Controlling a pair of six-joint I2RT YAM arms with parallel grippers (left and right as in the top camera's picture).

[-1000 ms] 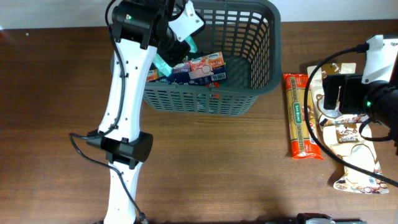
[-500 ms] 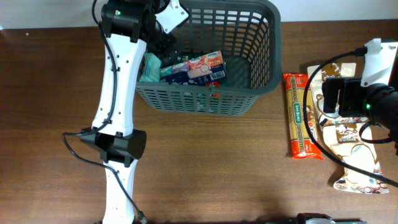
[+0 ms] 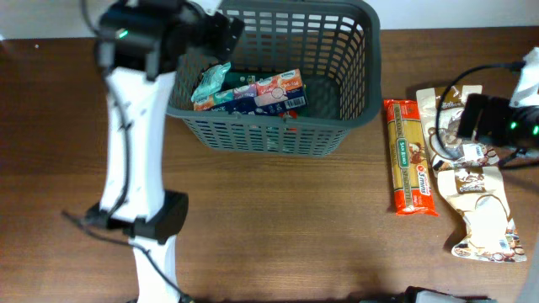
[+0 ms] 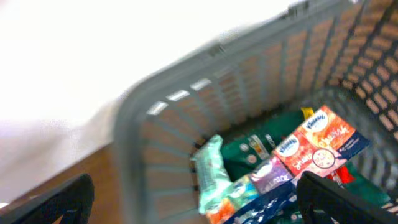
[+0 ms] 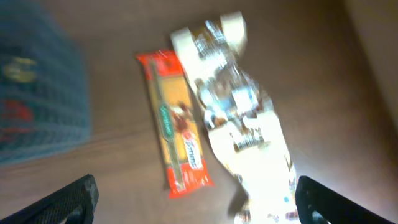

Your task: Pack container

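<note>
The container (image 3: 354, 76), a dark grey slotted basket, stands at the back of the table. Inside it lie a teal packet (image 3: 210, 82) at the left end and a colourful pack of small cartons (image 3: 271, 91); both also show in the left wrist view, the teal packet (image 4: 210, 171) beside the cartons (image 4: 311, 146). My left gripper (image 3: 221, 32) hangs open over the basket's back-left corner, holding nothing (image 4: 199, 208). My right gripper (image 3: 465, 122) is open above the packets on the right (image 5: 196, 202).
An orange pasta packet (image 3: 410, 160) lies right of the basket, seen too in the right wrist view as a long orange packet (image 5: 177, 146). A white-and-brown bag (image 3: 478, 198) lies beside it (image 5: 249, 137). Bare brown table (image 3: 295, 227) fills the front.
My left gripper opened, left the teal packet in the basket and drew back to the left. The right arm shifted slightly to the right.
</note>
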